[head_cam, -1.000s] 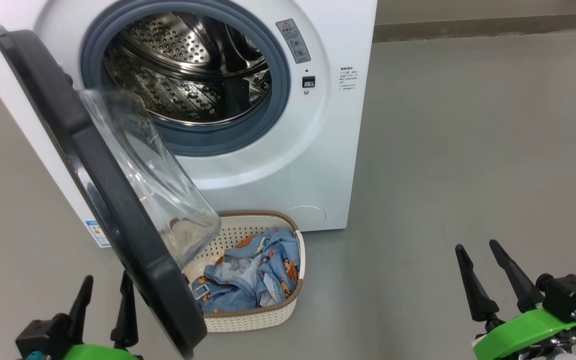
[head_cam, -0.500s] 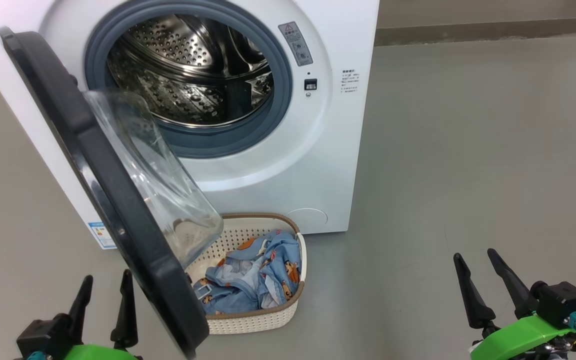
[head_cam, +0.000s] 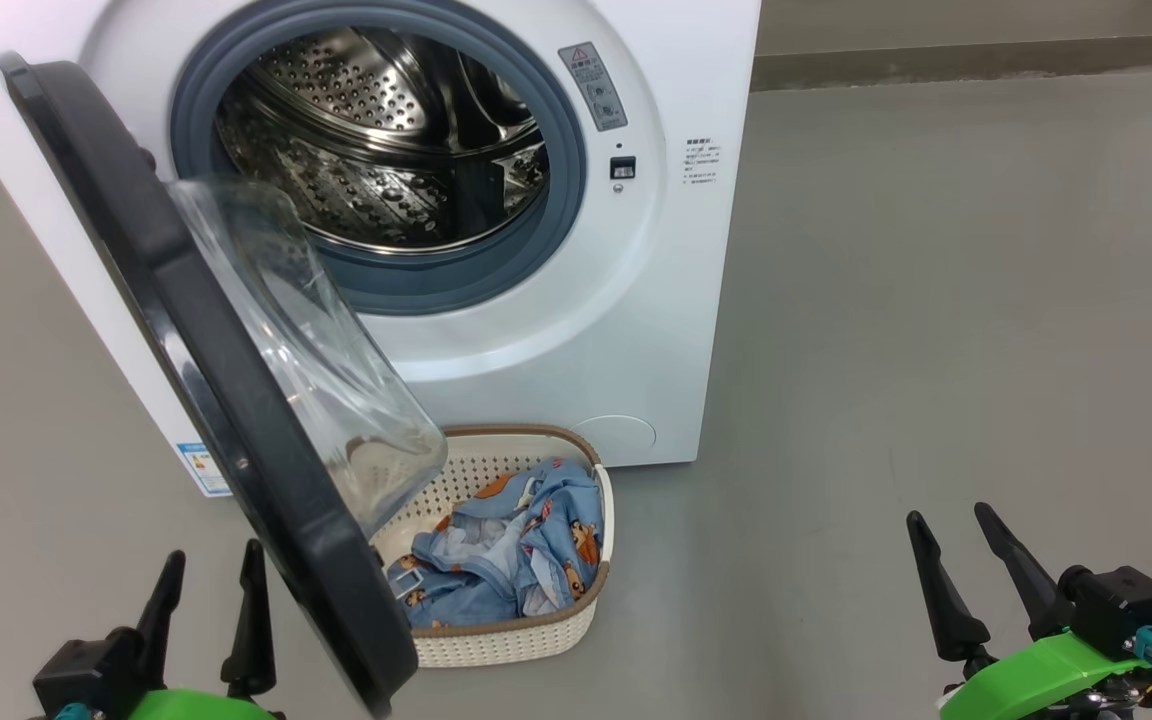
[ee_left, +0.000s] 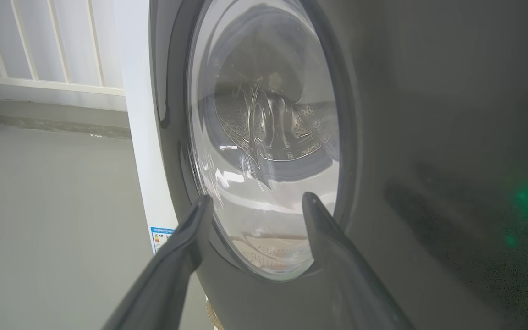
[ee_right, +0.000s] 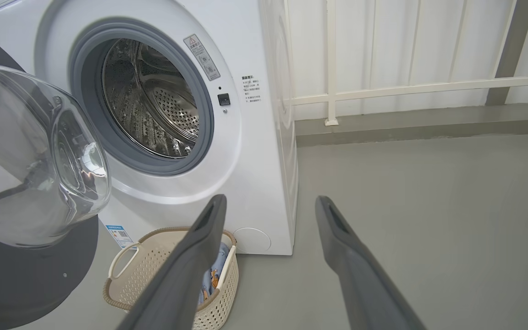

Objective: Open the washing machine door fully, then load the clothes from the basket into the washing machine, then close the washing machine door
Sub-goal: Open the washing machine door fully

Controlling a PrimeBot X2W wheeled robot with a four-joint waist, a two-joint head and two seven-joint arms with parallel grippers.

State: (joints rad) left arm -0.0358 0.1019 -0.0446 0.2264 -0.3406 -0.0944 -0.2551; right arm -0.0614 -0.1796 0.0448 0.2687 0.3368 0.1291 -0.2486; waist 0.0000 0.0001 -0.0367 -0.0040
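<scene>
The white washing machine (head_cam: pixel 556 340) (ee_right: pixel 250 151) stands ahead with its steel drum (head_cam: pixel 386 140) bare. Its black-rimmed door (head_cam: pixel 226 400) (ee_left: pixel 255 137) (ee_right: pixel 25 183) is swung partway open toward me, its glass bowl hanging over the cream basket (head_cam: pixel 526 640) (ee_right: pixel 126 279). Blue bear-print clothes (head_cam: pixel 516 550) (ee_right: pixel 212 275) lie in the basket on the floor before the machine. My left gripper (head_cam: pixel 211 572) (ee_left: pixel 255 201) is open, just left of the door's outer face. At the lower right, my right gripper (head_cam: pixel 946 525) (ee_right: pixel 268 201) is open over bare floor, well right of the basket.
Grey floor (head_cam: pixel 936 300) spreads wide to the right of the machine. A white railing (ee_right: pixel 406 87) and wall stand behind it. A low step (head_cam: pixel 976 55) runs along the far edge of the floor.
The head camera shifted slightly, so the whole picture sits a little lower. The right gripper has sunk lower in the picture. The door, basket and left gripper stay as they were.
</scene>
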